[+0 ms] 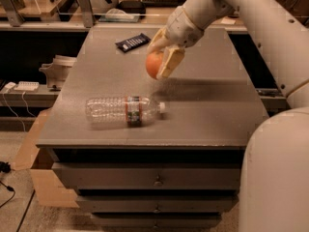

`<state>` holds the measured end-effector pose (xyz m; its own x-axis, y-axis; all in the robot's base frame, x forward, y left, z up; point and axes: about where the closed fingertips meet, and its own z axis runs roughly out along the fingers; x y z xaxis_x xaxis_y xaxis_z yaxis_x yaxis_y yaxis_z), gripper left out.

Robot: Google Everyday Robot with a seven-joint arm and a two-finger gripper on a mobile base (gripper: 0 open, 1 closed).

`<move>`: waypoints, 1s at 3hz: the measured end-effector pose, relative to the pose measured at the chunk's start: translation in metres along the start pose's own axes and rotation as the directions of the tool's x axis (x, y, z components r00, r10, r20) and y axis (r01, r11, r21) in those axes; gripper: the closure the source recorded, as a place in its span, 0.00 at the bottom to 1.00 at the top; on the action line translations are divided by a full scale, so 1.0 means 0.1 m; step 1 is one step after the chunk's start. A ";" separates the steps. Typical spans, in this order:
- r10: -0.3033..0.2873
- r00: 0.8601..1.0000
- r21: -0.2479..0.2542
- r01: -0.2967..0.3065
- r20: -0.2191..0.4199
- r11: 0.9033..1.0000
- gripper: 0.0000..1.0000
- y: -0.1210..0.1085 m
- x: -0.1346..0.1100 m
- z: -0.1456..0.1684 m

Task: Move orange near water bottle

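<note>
The orange (153,64) is round and orange, held in my gripper (161,60) above the middle of the grey cabinet top (207,110). The gripper's pale fingers (169,62) are shut on the orange, with the arm reaching in from the upper right. The water bottle (123,110) lies on its side near the front left of the top, clear and ribbed, with a white cap pointing right and a dark red-and-green label band. The orange hangs a little behind the bottle's cap.
A dark flat snack-bar wrapper (133,42) lies at the back left of the top. Shelving with clutter (58,4) stands behind. Drawers (154,180) are below the front edge. A cardboard box (34,153) sits on the floor at left.
</note>
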<state>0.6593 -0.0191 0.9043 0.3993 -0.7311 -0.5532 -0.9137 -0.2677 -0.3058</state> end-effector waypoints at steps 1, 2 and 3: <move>-0.050 0.999 -0.029 0.050 0.002 0.998 1.00 0.07 0.01 0.02; -0.116 0.993 -0.051 0.116 -0.008 0.992 1.00 0.04 -0.10 0.09; -0.250 0.968 -0.118 0.247 -0.014 0.962 1.00 0.05 -0.29 0.21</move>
<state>0.6452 0.0139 0.9023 0.6142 -0.6495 -0.4483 -0.7891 -0.5122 -0.3392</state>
